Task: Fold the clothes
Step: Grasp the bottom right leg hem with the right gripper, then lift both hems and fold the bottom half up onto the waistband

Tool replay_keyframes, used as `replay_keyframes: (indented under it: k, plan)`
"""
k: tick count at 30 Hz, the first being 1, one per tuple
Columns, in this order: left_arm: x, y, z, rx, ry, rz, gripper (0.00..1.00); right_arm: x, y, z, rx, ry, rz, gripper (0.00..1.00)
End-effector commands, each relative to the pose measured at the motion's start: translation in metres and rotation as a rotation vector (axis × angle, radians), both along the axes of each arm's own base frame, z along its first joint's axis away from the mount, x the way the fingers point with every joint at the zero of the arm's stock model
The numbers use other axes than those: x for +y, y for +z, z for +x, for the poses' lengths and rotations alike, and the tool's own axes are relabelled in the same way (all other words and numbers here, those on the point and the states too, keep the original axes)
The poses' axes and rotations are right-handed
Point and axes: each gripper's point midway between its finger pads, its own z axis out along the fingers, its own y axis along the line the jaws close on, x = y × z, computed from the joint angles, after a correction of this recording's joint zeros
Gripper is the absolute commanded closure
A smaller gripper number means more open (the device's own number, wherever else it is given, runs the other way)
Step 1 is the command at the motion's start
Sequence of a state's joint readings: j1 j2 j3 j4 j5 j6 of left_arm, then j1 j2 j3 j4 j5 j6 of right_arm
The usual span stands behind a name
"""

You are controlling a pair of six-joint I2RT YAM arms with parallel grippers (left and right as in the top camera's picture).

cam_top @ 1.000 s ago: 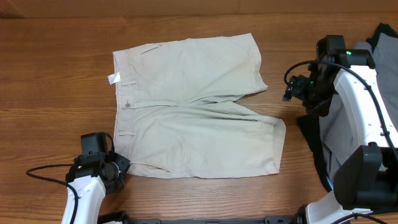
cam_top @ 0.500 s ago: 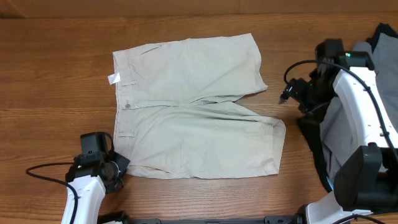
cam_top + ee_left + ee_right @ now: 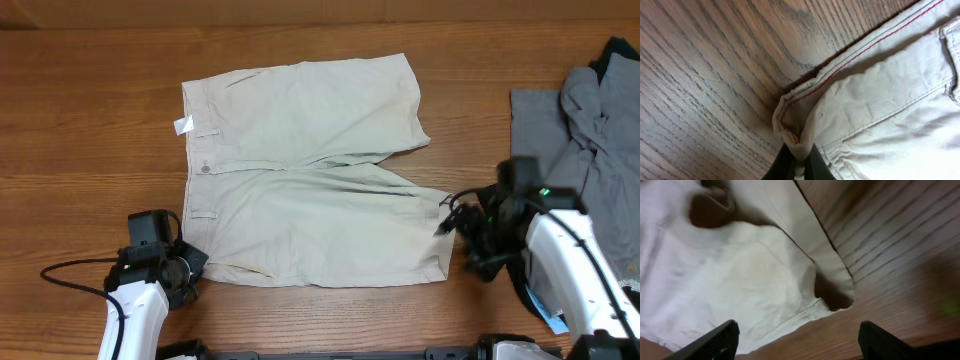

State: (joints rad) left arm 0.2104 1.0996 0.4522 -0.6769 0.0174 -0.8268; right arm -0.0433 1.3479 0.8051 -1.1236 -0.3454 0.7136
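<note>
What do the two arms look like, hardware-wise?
Both match: smooth white shells on the left arm and right arm, ending in boxy black wrist heads with dark jaws. A thin black cable loops off the left one; black cables also loop at the right wrist, where a small green light glows. No markings legible.

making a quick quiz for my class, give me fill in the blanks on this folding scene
1. The beige shorts lie spread flat on a ___ table.
2. The left jaws are shut on a corner of the shorts' ___.
3. The right jaws stand ___ over a leg hem.
4. The other garments, by the right arm, are mostly ___.
Missing words: wooden; waistband; open; grey.
</note>
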Motion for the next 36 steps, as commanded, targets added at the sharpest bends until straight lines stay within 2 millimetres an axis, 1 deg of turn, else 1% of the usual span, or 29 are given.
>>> replay_keyframes:
  k: [1,4,7,9,12,14,19,21,23,24,26,28,29,31,32,34,36]
  plan:
    - [0.001,0.008,0.009,-0.034,-0.024,0.005,0.95,0.028,-0.019,-0.03,0.085,-0.026,0.113,0.21]
    - [0.001,0.008,0.008,-0.03,-0.024,0.005,0.95,0.037,-0.036,-0.043,0.115,-0.048,0.145,0.21]
    - [0.001,0.008,0.008,-0.03,-0.024,0.004,0.95,0.037,-0.039,-0.036,0.081,-0.049,0.143,0.21]
    - [0.001,0.008,0.008,-0.03,-0.024,0.004,0.94,0.036,-0.04,-0.028,0.048,-0.059,0.139,0.23]
    - [0.001,0.008,0.008,-0.03,-0.028,0.004,0.94,0.029,-0.044,-0.021,0.02,-0.069,0.089,0.24]
    - [0.0,0.008,0.008,-0.031,-0.036,0.003,0.93,0.021,-0.048,-0.02,0.025,-0.094,0.041,0.25]
    - [0.0,0.008,0.008,-0.03,-0.044,0.002,0.92,0.02,-0.048,-0.021,0.03,-0.093,0.032,0.3]
    - [0.0,0.008,0.008,-0.031,-0.043,0.002,0.91,0.02,-0.048,-0.022,0.031,-0.093,0.032,0.39]
    - [0.0,0.008,0.008,-0.031,-0.043,0.002,0.91,0.02,-0.048,-0.022,0.031,-0.093,0.032,0.57]
    - [0.0,0.008,0.008,-0.03,-0.044,0.002,0.91,0.02,-0.048,-0.022,0.031,-0.093,0.032,0.73]
    - [0.0,0.008,0.008,-0.028,-0.044,0.001,0.91,0.02,-0.048,-0.022,0.031,-0.093,0.032,0.81]
    - [0.0,0.007,0.007,-0.025,-0.044,0.0,0.91,0.02,-0.048,-0.022,0.031,-0.093,0.032,0.96]
    - [-0.001,0.007,0.007,-0.023,-0.044,0.0,0.91,0.02,-0.048,-0.022,0.031,-0.093,0.032,0.96]
    - [-0.003,0.007,0.005,-0.017,-0.046,-0.011,0.96,0.02,-0.048,-0.023,0.035,-0.092,0.032,0.96]
    - [-0.004,0.007,0.004,-0.016,-0.056,-0.02,0.96,0.02,-0.048,-0.023,0.034,-0.09,0.033,0.96]
    - [-0.016,0.008,0.005,-0.024,-0.127,-0.068,0.96,0.02,-0.047,-0.021,0.025,-0.08,0.034,0.96]
    - [-0.025,0.013,0.003,-0.018,-0.175,-0.114,0.96,0.019,-0.043,-0.016,-0.008,-0.052,0.035,0.96]
